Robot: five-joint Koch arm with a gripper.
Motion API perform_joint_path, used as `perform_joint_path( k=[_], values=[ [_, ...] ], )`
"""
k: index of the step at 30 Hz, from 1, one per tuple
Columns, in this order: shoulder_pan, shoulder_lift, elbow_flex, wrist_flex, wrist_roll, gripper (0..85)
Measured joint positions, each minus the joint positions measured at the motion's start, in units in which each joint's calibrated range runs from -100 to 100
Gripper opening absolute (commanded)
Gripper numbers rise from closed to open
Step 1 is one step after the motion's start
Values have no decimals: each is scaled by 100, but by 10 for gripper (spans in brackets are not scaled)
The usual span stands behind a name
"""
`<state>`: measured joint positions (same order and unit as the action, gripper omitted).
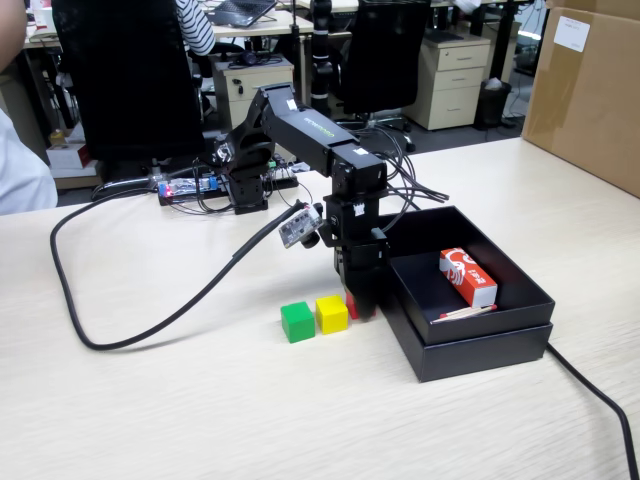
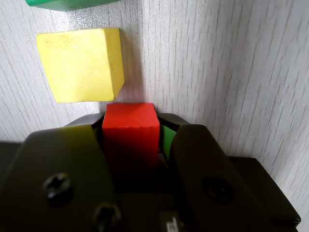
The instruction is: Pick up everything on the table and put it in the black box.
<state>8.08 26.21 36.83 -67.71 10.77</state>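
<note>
3 cubes: 1 red cube (image 2: 130, 137), 1 yellow cube (image 1: 332, 313), 1 green cube (image 1: 297, 322); 1 black box (image 1: 480, 345).

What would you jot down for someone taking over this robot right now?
Hand: down at the table, jaws on either side of the red cube; whether they are gripping it yet is unclear.
Yellow cube and green cube: on the table, left of the hand in the fixed view.
Black box: holds no cubes yet.
Left: all three cubes into the box.

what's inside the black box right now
Inside the black box lie an orange-red carton and a thin red-tipped stick. No cubes show there; its near wall hides some floor.
</note>
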Motion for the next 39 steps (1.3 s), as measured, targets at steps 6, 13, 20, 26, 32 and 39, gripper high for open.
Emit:
perform_joint_path(
  k=[6, 13, 20, 26, 32, 39],
  values=[
    [0, -129, -9, -8, 34, 9],
    [98, -2706, -758, -101, 83, 9],
    [503, -4854, -922, -178, 73, 9],
    [825, -3366, -82, -186, 29, 8],
    [864, -1670, 374, -178, 24, 9],
    [874, -583, 502, -178, 54, 9]
  ],
)
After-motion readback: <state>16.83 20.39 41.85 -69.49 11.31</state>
